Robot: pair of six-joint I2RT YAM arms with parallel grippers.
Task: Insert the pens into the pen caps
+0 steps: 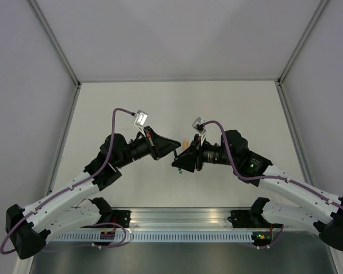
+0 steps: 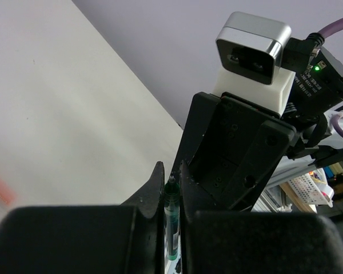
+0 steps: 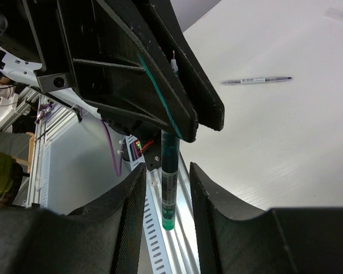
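Note:
My left gripper (image 2: 170, 171) is shut on a dark green pen (image 2: 171, 220), whose bare nib pokes out at the fingertips. In the right wrist view the same green pen (image 3: 169, 182) hangs down from the left gripper's fingers (image 3: 177, 97), in the gap of my open right gripper (image 3: 166, 171) and touching neither pad. From above, the left gripper (image 1: 172, 149) and right gripper (image 1: 180, 162) meet tip to tip over the table's middle. A pale grey pen (image 3: 256, 80) lies flat on the table. A small orange piece (image 1: 184, 144) lies just beyond the grippers; pen or cap, I cannot tell. No pen caps show clearly.
The white table (image 1: 228, 108) is walled by grey panels with aluminium posts (image 1: 57, 48) at the corners. An aluminium rail (image 1: 183, 220) with a slotted cable duct runs along the near edge between the two arm bases.

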